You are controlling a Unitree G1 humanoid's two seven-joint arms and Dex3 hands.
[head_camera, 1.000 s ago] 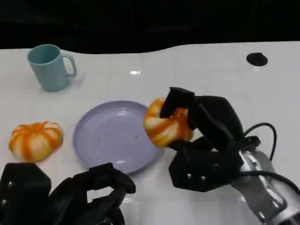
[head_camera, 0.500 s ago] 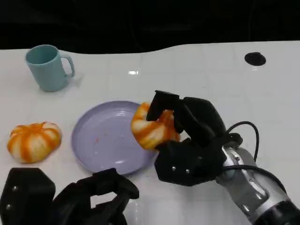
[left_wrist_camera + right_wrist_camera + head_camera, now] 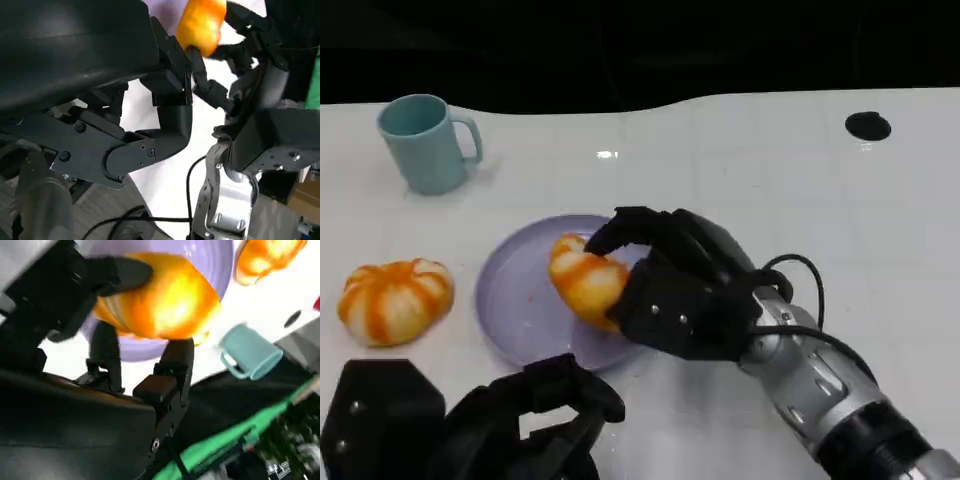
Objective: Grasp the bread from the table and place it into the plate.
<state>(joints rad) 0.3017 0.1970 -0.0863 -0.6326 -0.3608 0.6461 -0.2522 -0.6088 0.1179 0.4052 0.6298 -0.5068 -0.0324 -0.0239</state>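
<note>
The right robot hand (image 3: 670, 290) has carried the round orange-and-white striped bread roll (image 3: 582, 280) leftward from the rim until it hangs over the middle of the lavender round plate (image 3: 515, 300), fingers opening around it. Release looks close. The left robot hand (image 3: 535, 420) waits above the white worktop (image 3: 770, 170), fingers curled and holding nothing. A second striped roll (image 3: 395, 298) lies beside the plate.

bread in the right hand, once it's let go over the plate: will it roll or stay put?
The bread looks rounded and bun-like, so it may rock a little. The plate has a raised rim that would probably stop it. The right robot hand holds it without visible squashing, so it seems fairly firm and light.
</note>
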